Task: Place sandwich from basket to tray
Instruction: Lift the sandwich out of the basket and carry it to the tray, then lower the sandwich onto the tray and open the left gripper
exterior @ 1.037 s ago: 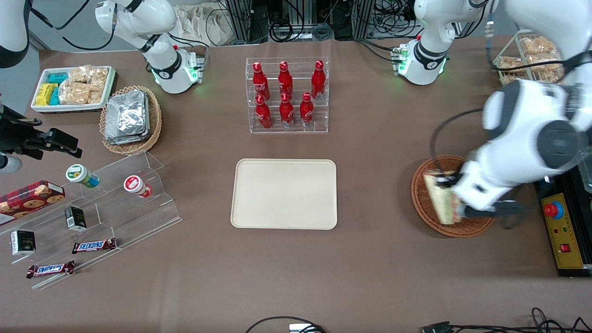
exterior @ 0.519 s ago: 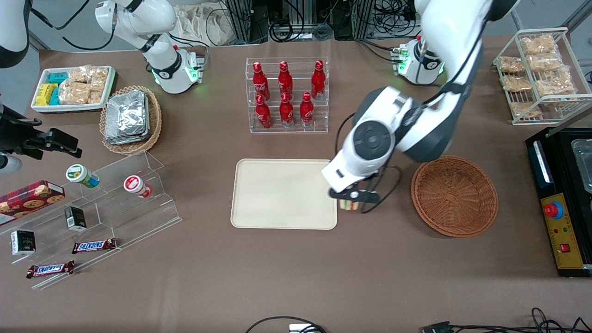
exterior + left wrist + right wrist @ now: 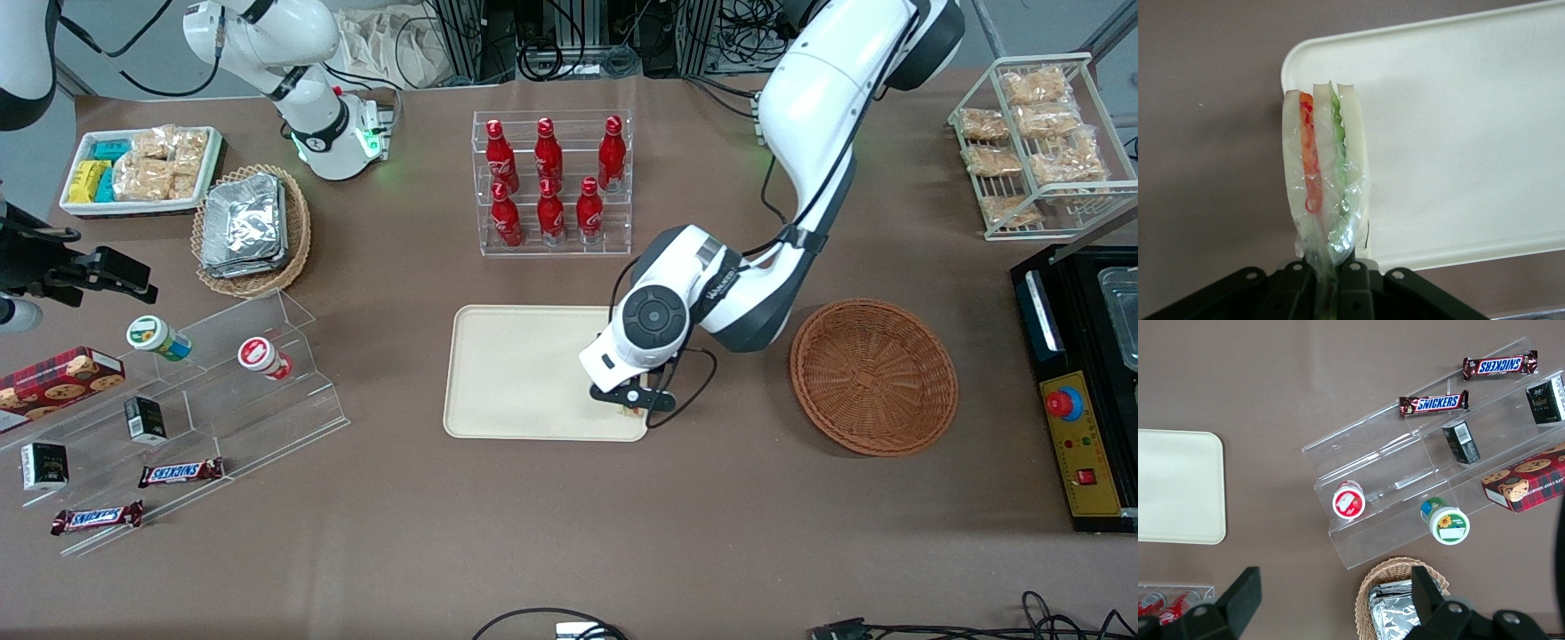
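Note:
My left gripper (image 3: 633,404) is shut on the sandwich (image 3: 1325,180), a plastic-wrapped wedge of pale bread with orange-red and green filling. It holds the sandwich over the corner of the cream tray (image 3: 524,373) that is nearest the front camera and toward the basket. In the left wrist view the gripper (image 3: 1327,267) pinches the wrapped end, and the sandwich hangs above the tray's (image 3: 1458,133) rounded corner and the brown table. In the front view only a sliver of the sandwich (image 3: 633,412) shows under the wrist. The reddish-brown wicker basket (image 3: 874,376) sits empty beside the tray, toward the working arm's end.
A clear rack of red bottles (image 3: 551,182) stands farther from the front camera than the tray. A tan basket of foil packets (image 3: 252,229) and an acrylic stand with snacks (image 3: 204,391) lie toward the parked arm's end. A black control box (image 3: 1076,436) sits beside the basket.
My gripper carried the sandwich down from above the basket and sideways across the table, and now holds it over the tray's corner. The basket is left empty.

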Tool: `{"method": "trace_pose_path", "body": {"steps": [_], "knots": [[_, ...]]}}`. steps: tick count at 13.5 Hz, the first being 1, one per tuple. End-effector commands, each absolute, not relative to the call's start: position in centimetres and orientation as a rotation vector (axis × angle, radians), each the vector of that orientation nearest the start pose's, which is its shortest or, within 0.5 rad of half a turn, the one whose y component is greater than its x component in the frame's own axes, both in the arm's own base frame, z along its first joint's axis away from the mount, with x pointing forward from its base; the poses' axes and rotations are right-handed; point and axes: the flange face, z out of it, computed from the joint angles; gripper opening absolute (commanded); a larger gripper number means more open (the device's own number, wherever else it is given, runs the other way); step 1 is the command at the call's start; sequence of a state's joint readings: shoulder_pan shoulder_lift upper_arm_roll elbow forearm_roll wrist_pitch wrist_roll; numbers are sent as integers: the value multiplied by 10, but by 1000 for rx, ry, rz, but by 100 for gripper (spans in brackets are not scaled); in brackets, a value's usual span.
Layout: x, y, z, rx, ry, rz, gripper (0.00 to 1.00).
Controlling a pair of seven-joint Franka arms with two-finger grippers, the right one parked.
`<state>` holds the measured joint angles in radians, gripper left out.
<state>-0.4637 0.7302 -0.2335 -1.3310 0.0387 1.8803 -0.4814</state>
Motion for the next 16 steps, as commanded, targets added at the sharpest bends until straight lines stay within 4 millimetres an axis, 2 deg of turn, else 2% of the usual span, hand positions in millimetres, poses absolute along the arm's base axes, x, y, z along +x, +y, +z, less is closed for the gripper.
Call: {"method": "trace_pose_path", "body": {"steps": [1, 3, 4, 5, 6, 8, 10, 11, 13, 15, 16], "knots": [[571, -441, 284, -3113, 279, 311, 5], [567, -446, 275, -3108, 284, 326, 7], [568, -446, 275, -3110, 284, 322, 18], [568, -446, 275, -3109, 284, 324, 43], [568, -446, 275, -3109, 286, 317, 82], [568, -446, 279, -3113, 285, 314, 87], [572, -444, 287, -3124, 279, 297, 96], [574, -444, 293, -3128, 275, 283, 96], [579, -439, 315, -3139, 284, 249, 100], [580, -434, 356, -3154, 282, 172, 100], [582, -422, 376, -3147, 263, 156, 100]]}}
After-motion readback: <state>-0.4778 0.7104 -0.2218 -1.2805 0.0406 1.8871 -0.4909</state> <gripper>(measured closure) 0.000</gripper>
